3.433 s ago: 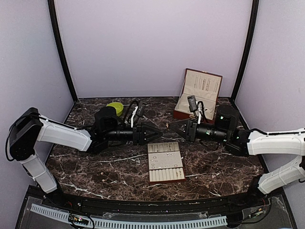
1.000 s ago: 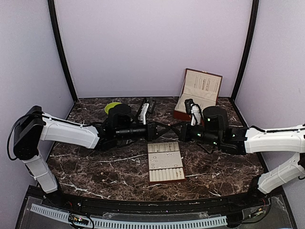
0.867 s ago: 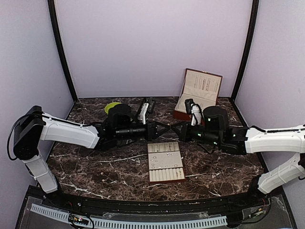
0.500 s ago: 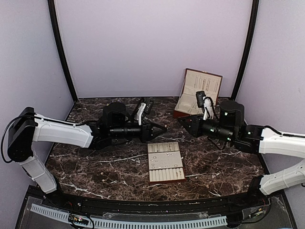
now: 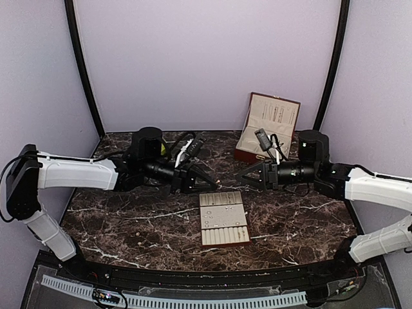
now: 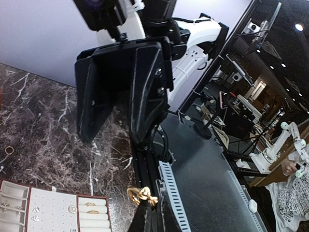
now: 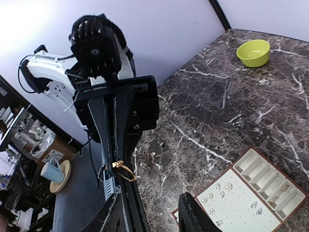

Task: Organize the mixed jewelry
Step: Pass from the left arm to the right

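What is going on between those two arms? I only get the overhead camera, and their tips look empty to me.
Observer: The right wrist camera shows the left arm's fingers pinched shut on a small gold ring.
Visitor: And the other arm?
Observer: The right arm's fingers are spread and hold nothing; the ring sits clear ahead of them.
Visitor: Is anything gold in the tray?
Observer: Yes, the left wrist camera shows two small gold pieces lying in the slots of the tray.
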{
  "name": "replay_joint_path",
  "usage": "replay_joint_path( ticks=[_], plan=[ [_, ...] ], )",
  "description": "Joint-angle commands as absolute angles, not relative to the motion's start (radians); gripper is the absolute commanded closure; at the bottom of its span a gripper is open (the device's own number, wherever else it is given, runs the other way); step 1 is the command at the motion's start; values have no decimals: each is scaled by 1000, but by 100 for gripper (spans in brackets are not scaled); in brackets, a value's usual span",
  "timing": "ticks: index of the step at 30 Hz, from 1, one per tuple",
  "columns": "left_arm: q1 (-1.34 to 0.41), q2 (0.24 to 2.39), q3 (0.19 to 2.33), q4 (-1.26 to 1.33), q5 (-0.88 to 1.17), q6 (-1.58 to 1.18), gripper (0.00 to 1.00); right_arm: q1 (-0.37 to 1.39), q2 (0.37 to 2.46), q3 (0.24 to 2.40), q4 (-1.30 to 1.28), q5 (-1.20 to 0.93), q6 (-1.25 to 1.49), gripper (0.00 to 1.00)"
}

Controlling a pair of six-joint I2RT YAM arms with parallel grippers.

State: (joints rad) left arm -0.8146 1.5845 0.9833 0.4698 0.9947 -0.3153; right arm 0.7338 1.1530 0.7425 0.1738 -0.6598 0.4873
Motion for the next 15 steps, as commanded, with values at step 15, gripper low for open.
replay_joint_path(
  ticks=[15],
  plan=[
    [-838,1583,1043,473,1221,-350,100,837,1309,874,263,-924,480,70]
  ],
)
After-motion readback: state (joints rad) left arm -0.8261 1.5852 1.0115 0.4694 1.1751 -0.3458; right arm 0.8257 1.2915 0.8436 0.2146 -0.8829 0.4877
